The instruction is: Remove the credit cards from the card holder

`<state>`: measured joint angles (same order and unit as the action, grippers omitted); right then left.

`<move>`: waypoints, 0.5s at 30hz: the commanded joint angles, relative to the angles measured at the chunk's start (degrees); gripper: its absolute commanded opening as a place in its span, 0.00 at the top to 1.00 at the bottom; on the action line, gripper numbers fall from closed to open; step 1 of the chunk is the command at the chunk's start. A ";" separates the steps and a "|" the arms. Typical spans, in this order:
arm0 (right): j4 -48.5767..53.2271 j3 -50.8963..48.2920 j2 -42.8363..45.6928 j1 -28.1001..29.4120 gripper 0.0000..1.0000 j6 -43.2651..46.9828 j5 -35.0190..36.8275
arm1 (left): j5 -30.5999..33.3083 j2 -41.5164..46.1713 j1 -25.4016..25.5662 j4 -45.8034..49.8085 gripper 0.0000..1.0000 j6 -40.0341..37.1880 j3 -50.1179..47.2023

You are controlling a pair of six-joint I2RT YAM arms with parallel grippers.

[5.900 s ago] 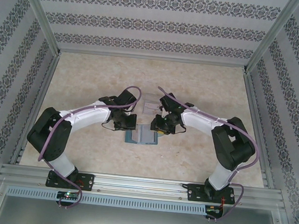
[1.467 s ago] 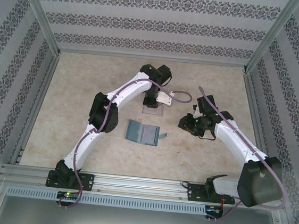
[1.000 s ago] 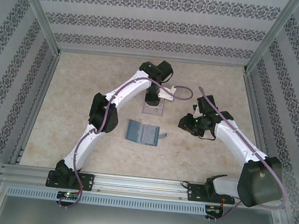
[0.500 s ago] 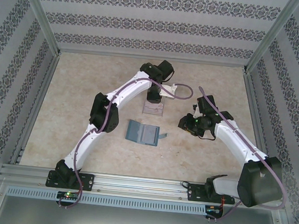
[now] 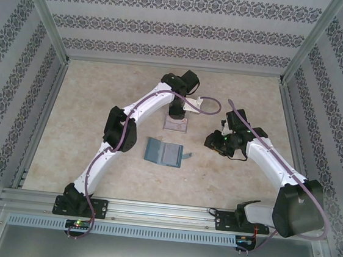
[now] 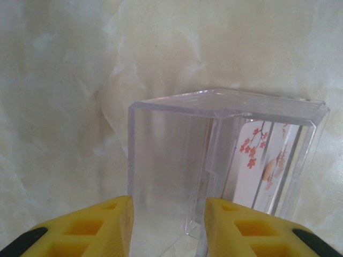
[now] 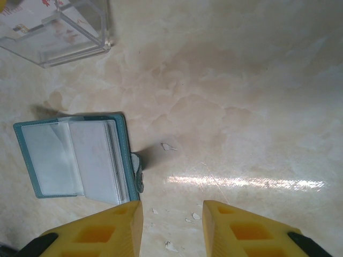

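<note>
Top external view: on the pale marbled table, from left to right, lie the card holder, the clear tray with the left gripper over it, and the right gripper.
Card holder: teal, spread open flat near the middle of the table, closer to the arm bases than the clear tray and apart from it; its small tab sticks out on the right.
Left gripper: seen from the left wrist, its yellow fingers stand apart with the near end of the clear tray in the gap. Whether they touch the plastic cannot be told; nothing is pinched.
Credit card: a pale credit card with red blossom print sits inside the tray's right-hand compartment.
Right wrist view: the tray is at upper left, and the open card holder with clear sleeves is below it.
Right gripper: to the right of the card holder and apart from it, with jaws parted over bare table, empty.
</note>
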<state>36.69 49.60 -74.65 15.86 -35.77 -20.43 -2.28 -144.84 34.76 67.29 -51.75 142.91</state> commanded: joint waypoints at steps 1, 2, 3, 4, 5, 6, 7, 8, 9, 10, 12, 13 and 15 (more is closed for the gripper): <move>0.60 1.13 -0.32 -0.47 0.65 -0.26 -0.58 | 0.25 0.43 0.06 2.93 0.60 1.74 -1.02; 0.58 1.11 -0.28 -0.44 0.65 -0.27 -0.58 | 0.41 0.51 0.13 3.13 0.60 1.87 -1.06; 0.58 1.11 -0.23 -0.40 0.65 -0.37 -0.58 | 0.62 0.52 0.29 3.36 0.60 2.11 -1.14; 0.58 1.11 -0.15 -0.43 0.65 -0.43 -0.51 | 0.81 0.52 0.45 3.62 0.60 2.29 -1.12; 0.58 1.11 -0.10 -0.40 0.65 -0.41 -0.56 | 0.95 0.52 0.55 3.88 0.60 2.50 -1.14; 0.58 1.03 -0.05 -0.37 0.65 -0.42 -0.58 | 1.00 0.53 0.63 4.06 0.60 2.73 -1.08; 0.66 1.02 0.03 -0.32 0.65 -0.39 -0.58 | 1.13 0.52 0.72 4.18 0.59 3.00 -1.09; 0.67 1.02 0.16 -0.38 0.65 -0.27 -0.58 | 1.25 0.65 0.75 4.28 0.59 3.27 -1.13; 0.83 1.02 0.19 -0.38 0.65 -0.27 -0.58 | 1.44 0.77 0.91 4.27 0.59 3.48 -1.10; 0.77 1.00 0.21 -0.39 0.65 -0.27 -0.61 | 1.68 0.91 0.92 4.20 0.59 3.79 -1.14; 0.75 1.02 0.21 -0.39 0.65 -0.27 -0.67 | 2.09 1.30 1.01 4.01 0.58 4.20 -1.14; 0.78 1.02 0.30 -0.36 0.65 -0.27 -0.67 | 2.27 1.55 1.10 3.92 0.58 4.38 -1.09; 0.85 1.02 0.45 -0.33 0.65 -0.27 -0.62 | 2.80 2.00 1.26 3.86 0.58 4.63 -1.13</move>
<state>36.71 49.60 -74.65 15.86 -35.79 -20.43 -0.78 -144.81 35.31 67.66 -48.80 142.82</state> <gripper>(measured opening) 0.346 0.420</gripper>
